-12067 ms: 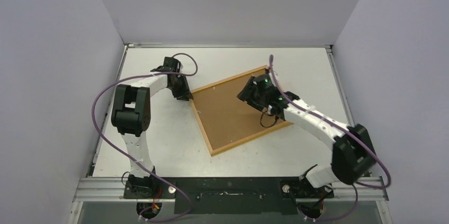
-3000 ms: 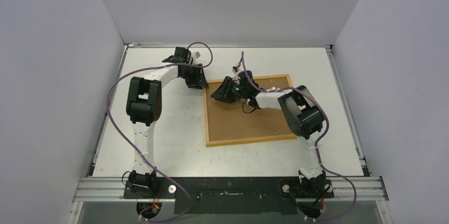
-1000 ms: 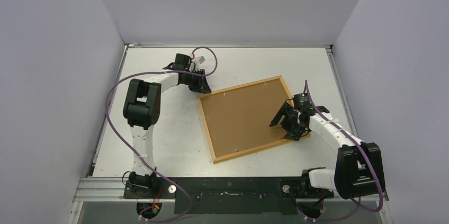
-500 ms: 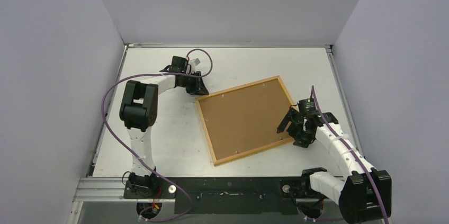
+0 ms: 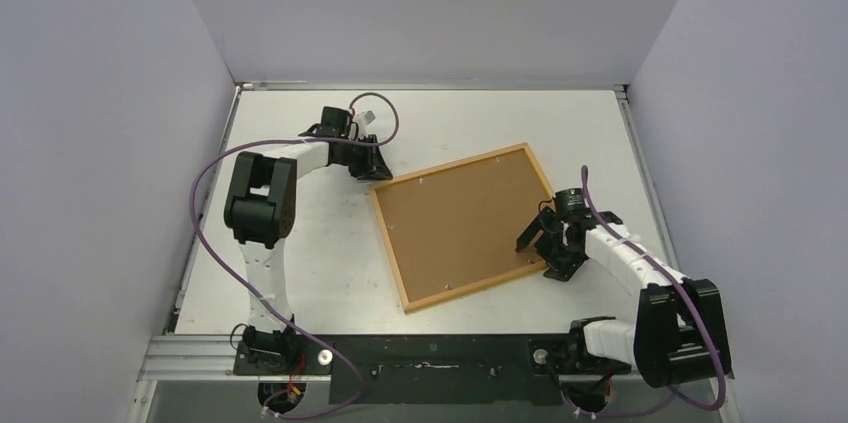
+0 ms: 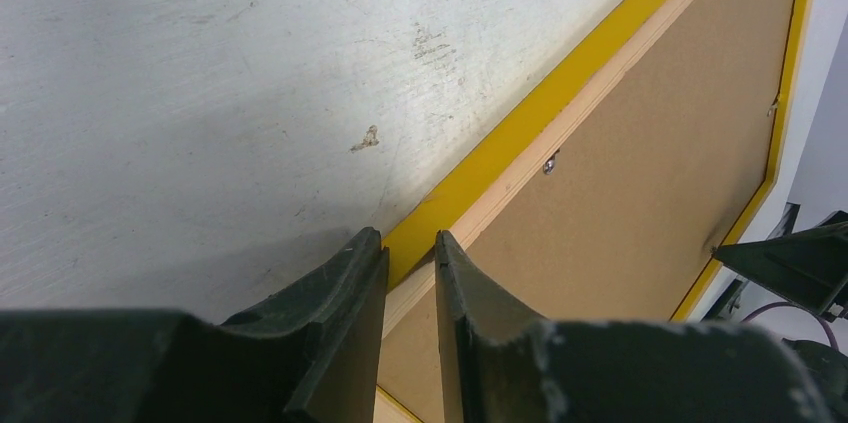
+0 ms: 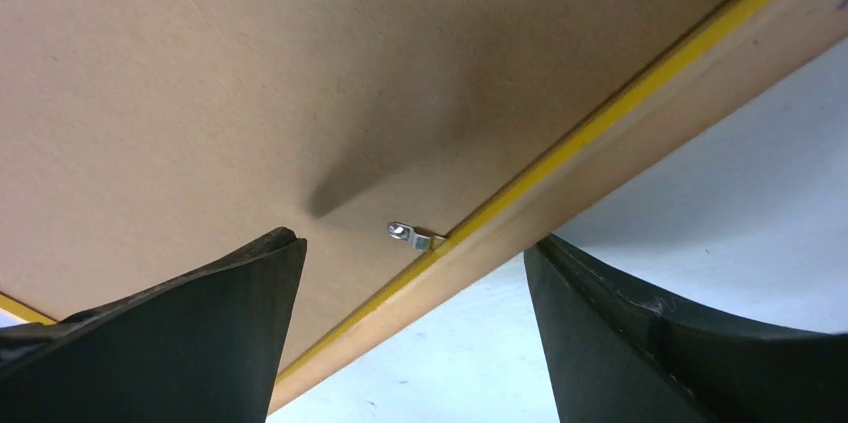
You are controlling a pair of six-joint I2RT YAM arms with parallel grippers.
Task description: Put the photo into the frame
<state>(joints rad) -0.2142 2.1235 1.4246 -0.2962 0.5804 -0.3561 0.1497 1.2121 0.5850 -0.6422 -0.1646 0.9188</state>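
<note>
Pale walls (image 5: 100, 143) close in the white table (image 5: 300, 243) on the left, far and right sides. A black rail (image 5: 440, 355) runs along the table's near edge. The frame (image 5: 450, 166) lies flat on the table, right of the middle and turned askew, with its wood back up and its yellow edge showing at the rim. A brown board (image 5: 455, 223) fills its opening and covers whatever lies beneath.

The left arm (image 5: 262, 203) reaches far and bends right to the frame's far-left corner. The right arm (image 5: 640, 268) reaches left to the frame's near-right side. Purple cables (image 5: 200, 193) loop off both arms.

The left gripper (image 6: 408, 243) is nearly closed, pinching the frame's rim at that corner. The right gripper (image 7: 412, 243) is spread wide and holds nothing. One of its fingers is over the board and the other over the table, so they straddle the rim. Whether they touch it cannot be told.

A small metal tab (image 7: 412, 234) sits between them at the board's edge, and another (image 6: 548, 165) sits near the left gripper.
</note>
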